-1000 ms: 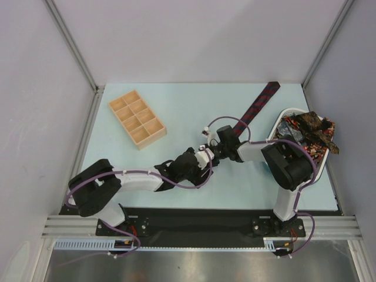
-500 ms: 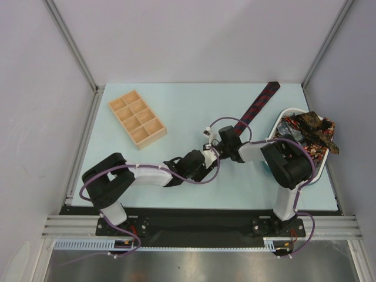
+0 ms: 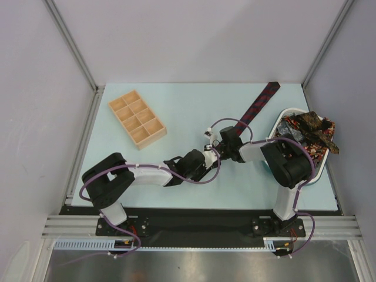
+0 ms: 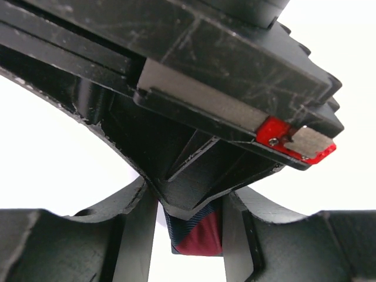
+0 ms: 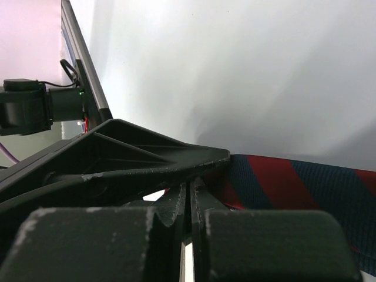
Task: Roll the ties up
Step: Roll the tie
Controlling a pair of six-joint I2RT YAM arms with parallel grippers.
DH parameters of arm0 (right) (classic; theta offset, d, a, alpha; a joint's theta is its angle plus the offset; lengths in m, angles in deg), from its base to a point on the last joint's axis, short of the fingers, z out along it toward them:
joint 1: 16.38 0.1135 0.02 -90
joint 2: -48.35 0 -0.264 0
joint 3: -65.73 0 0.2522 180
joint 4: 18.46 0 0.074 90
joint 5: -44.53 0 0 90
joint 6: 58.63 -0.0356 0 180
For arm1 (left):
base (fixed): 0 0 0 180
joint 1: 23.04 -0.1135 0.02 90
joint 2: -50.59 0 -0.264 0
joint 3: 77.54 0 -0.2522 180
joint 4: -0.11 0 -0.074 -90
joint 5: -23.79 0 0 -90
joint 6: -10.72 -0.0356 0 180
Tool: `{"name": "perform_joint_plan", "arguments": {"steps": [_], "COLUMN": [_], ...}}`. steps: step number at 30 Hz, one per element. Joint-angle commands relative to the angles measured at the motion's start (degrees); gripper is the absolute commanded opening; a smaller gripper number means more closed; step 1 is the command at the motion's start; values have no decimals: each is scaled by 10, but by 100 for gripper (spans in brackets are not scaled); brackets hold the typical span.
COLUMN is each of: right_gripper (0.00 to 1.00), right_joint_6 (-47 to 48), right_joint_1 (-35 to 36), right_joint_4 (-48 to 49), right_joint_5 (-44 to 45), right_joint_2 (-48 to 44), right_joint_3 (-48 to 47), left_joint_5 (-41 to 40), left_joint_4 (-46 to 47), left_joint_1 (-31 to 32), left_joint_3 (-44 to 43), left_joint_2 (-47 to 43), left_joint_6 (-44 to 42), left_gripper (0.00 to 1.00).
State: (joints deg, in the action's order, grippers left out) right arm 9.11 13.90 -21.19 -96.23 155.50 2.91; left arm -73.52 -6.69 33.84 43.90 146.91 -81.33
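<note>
A dark navy tie with red stripes lies diagonally from the far right of the table toward the middle. My right gripper is shut on its near end, and the striped cloth runs off to the right of its closed fingers. My left gripper meets it from the left. In the left wrist view, that tie end hangs between the left gripper's fingers. The right finger touches the cloth, and a thin gap shows on the left side. More ties are piled at the right.
A wooden compartment tray sits at the far left of the table. The pile of ties rests in a white basket by the right wall, close behind my right arm's elbow. Frame posts stand at the back corners.
My left arm's elbow has swung right and its wrist has shifted slightly. The left jaws have narrowed around the tie end. The right gripper and the tie stay put.
</note>
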Motion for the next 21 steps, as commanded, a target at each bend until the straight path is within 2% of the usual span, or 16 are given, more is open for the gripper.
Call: {"name": "perform_joint_plan", "arguments": {"steps": [1, 10, 13, 15, 21], "right_gripper": [1, 2, 1, 1, 1], "right_joint_6": [16, 35, 33, 30, 28], "right_joint_1": [-6, -22, -25, -29, -30], "right_joint_4": [5, -16, -19, -16, -21], "right_joint_5": [12, 28, 29, 28, 26], "right_joint_2": [3, 9, 21, 30, 48], "right_joint_3": [-24, -33, -35, -34, -38], "left_joint_5": [32, 36, 46, 46, 35], "left_joint_4": [-31, -41, -37, -34, -34], "left_joint_1": [17, 17, 17, 17, 17], "left_joint_3": [-2, -4, 2, 5, 1], "left_joint_2": [-3, -1, -10, -15, -9], "left_joint_6": [-9, -9, -6, -6, -8], "left_gripper": [47, 47, 55, 56, 50]}}
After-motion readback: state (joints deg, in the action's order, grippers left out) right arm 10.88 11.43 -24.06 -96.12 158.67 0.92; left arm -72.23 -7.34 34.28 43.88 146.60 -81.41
